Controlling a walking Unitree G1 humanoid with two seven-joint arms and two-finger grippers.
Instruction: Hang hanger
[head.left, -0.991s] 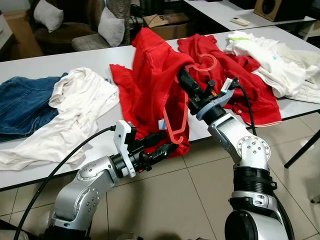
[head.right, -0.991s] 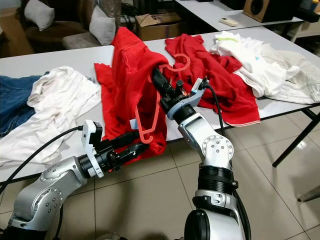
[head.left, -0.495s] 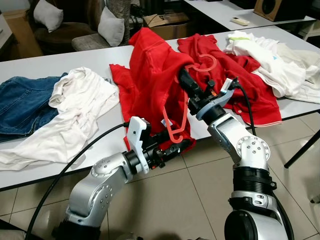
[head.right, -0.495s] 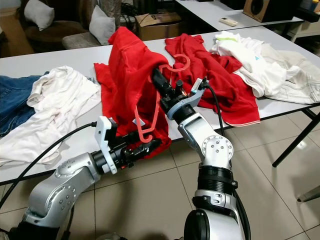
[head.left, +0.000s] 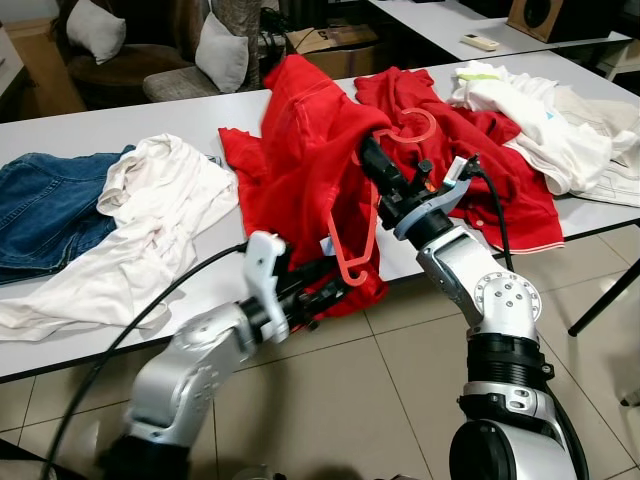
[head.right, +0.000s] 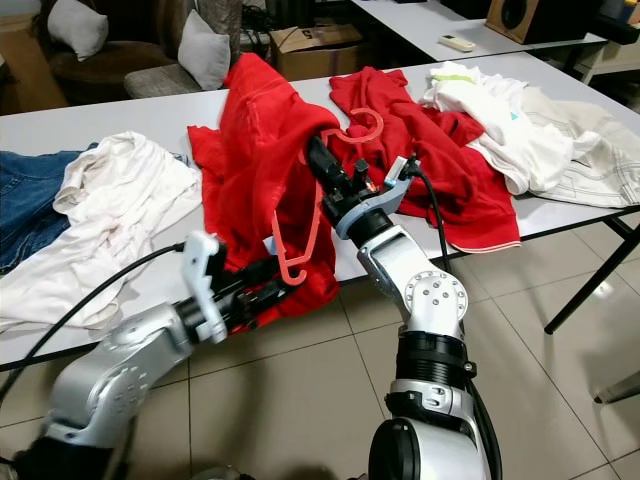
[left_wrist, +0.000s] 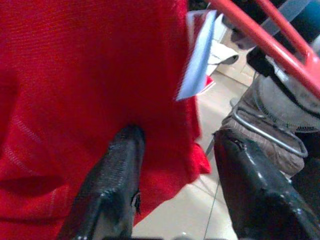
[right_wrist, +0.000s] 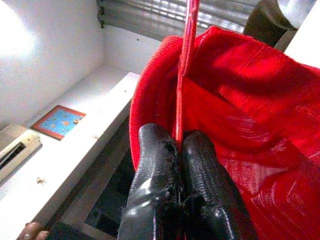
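Observation:
A red plastic hanger (head.left: 355, 235) stands upright over the table's front edge, partly inside a red shirt (head.left: 300, 150) that is lifted into a peak. My right gripper (head.left: 372, 160) is shut on the hanger's bar just below its hook; in the right wrist view the fingertips (right_wrist: 155, 150) pinch the thin red bar (right_wrist: 187, 50) against the shirt cloth (right_wrist: 240, 90). My left gripper (head.left: 325, 290) is open at the shirt's lower hem below the table edge. In the left wrist view its fingers (left_wrist: 117, 180) stand apart, one pressed against the red fabric (left_wrist: 75, 75).
The white table (head.left: 150, 125) carries a white shirt (head.left: 150, 200), blue jeans (head.left: 45, 205), a second red garment (head.left: 490, 180) and a pile of white clothes (head.left: 560, 120). Chairs with cushions (head.left: 220, 50) stand behind it. Tiled floor (head.left: 350, 400) lies below.
My left arm has swung in toward the shirt's hem and is blurred now. The right gripper and the hanger have stayed where they were.

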